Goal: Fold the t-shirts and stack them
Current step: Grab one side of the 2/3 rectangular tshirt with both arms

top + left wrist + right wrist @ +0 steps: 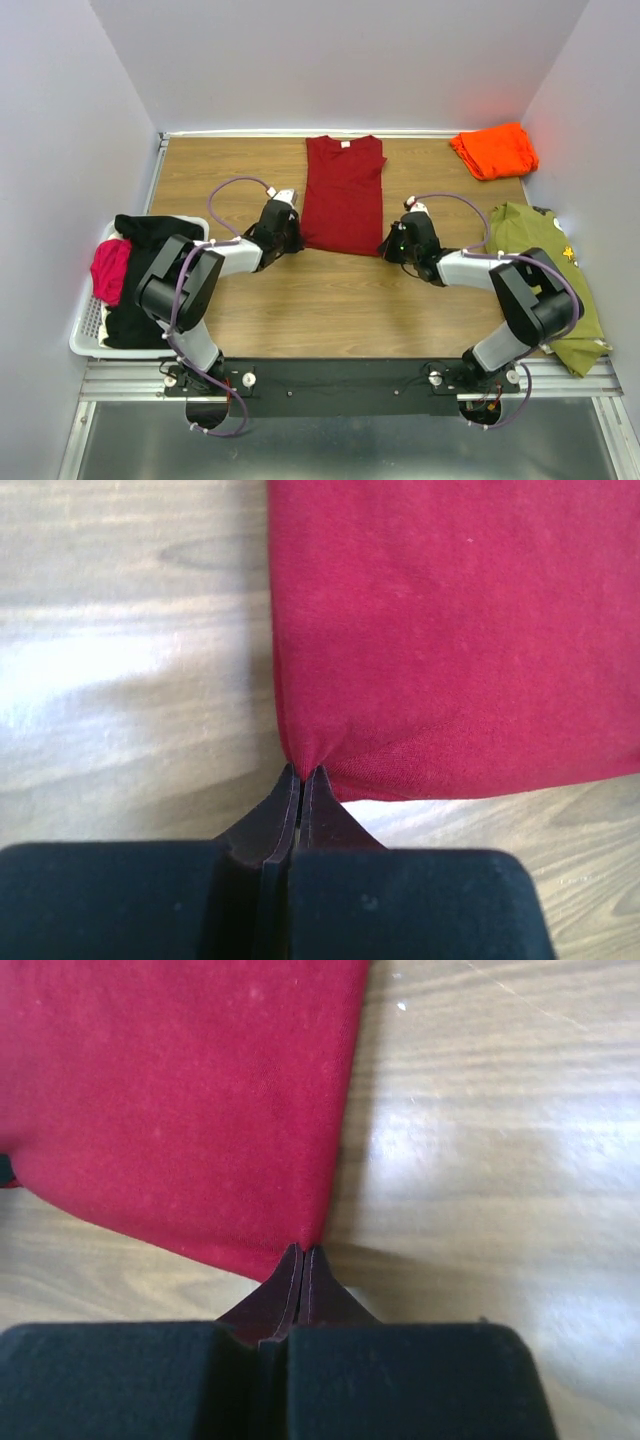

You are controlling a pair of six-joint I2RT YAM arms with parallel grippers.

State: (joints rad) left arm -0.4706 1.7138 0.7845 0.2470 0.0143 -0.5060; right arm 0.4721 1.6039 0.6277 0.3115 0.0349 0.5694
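Red shirt (343, 195), far middle of table (330, 300): likely soft, light, limp. You hold its near corners; left gripper (302, 774) and right gripper (303, 1252) both clenched on cloth.

Wood-grain table (300, 300), dark red t-shirt (343, 195), orange t-shirt (494, 150)

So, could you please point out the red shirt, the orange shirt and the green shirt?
red shirt (343, 195), top view, mid-body.
orange shirt (494, 150), top view, its middle.
green shirt (520, 228), top view, upper part.
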